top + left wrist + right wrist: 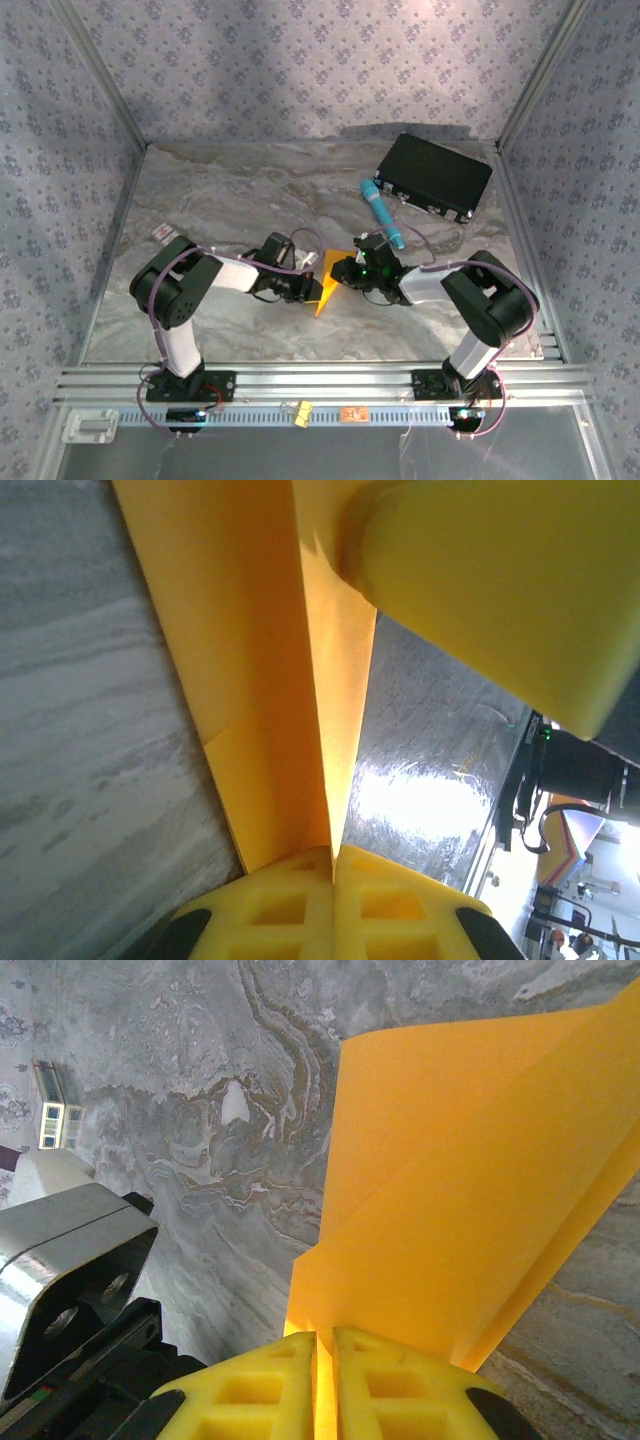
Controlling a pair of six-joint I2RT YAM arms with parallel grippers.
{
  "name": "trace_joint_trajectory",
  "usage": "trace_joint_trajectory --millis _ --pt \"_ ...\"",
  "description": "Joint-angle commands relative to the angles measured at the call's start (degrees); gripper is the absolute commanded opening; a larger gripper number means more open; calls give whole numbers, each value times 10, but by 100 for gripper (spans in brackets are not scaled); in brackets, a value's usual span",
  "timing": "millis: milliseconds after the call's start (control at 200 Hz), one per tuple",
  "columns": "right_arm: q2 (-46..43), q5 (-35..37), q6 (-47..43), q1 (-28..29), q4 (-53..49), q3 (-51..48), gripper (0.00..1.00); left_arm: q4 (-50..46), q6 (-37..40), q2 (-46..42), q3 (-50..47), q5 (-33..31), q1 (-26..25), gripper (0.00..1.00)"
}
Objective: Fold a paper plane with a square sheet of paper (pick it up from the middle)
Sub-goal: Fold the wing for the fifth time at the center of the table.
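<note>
Near the teal pen (383, 213), the left fingers (300, 885) and the right fingers (285, 1365) are both closed on the half-folded paper plane (330, 285).

A grey marbled table (220, 200) carries a flat black case (435, 175) in its far right corner, a teal pen-like cylinder (382, 212) just beside the case, and a small white-and-red card (162, 233) at the left edge; the orange-yellow paper (328, 285) perhaps touches it with its lower tip
</note>
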Motion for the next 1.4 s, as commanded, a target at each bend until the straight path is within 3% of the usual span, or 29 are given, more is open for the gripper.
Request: trace_joint_trajectory --millis 0,840,1184,1394 --pt "4 1 -3 -2 -16 13 13 -25 10 32 0 -20 -5 0" --pt "50 -8 -2 -8 -41 20 14 -38 11 35 -6 -34 -3 0" --pt "65 6 2 1 -74 26 13 -69 18 -34 -6 -30 -5 17" --pt "71 8 3 5 -78 30 13 -72 17 -49 -6 -15 -6 11"
